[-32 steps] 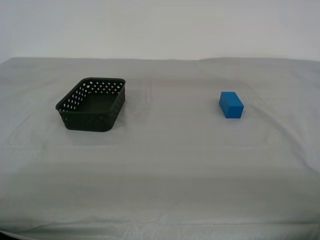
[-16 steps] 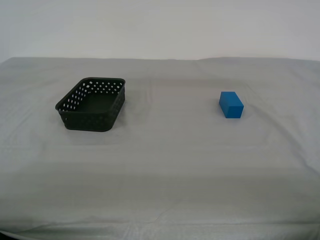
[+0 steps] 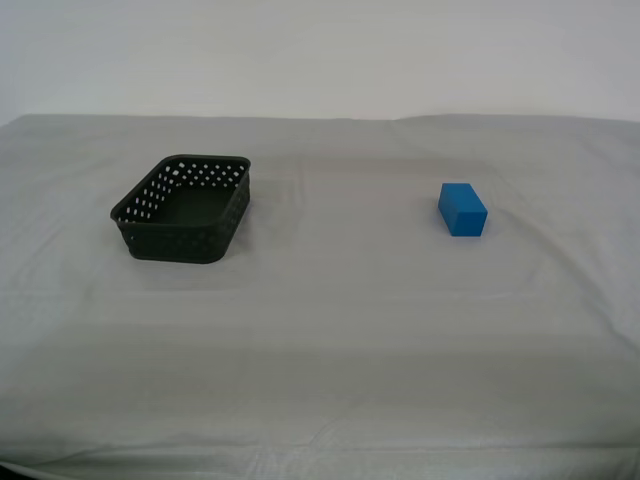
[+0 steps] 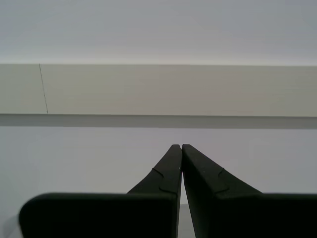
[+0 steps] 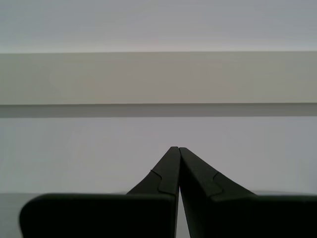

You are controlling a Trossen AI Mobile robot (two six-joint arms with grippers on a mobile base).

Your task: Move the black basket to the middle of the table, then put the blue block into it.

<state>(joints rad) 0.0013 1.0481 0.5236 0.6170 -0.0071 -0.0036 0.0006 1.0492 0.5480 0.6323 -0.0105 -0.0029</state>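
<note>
The black basket [image 3: 184, 207] stands empty on the table [image 3: 330, 300], towards the exterior view's left. The blue block [image 3: 462, 209] lies on the cloth towards the exterior view's right, well apart from the basket. Neither arm shows in the exterior view. My first gripper [image 5: 175, 149] is shut and empty, with its black fingertips touching, and faces a pale wall. My second gripper [image 4: 178, 147] is shut and empty too, facing the same kind of wall. Neither wrist view shows the basket or the block.
The cloth on the table has light wrinkles and folds near its front edge [image 3: 320, 440]. A plain pale wall [image 3: 320, 50] stands behind the table.
</note>
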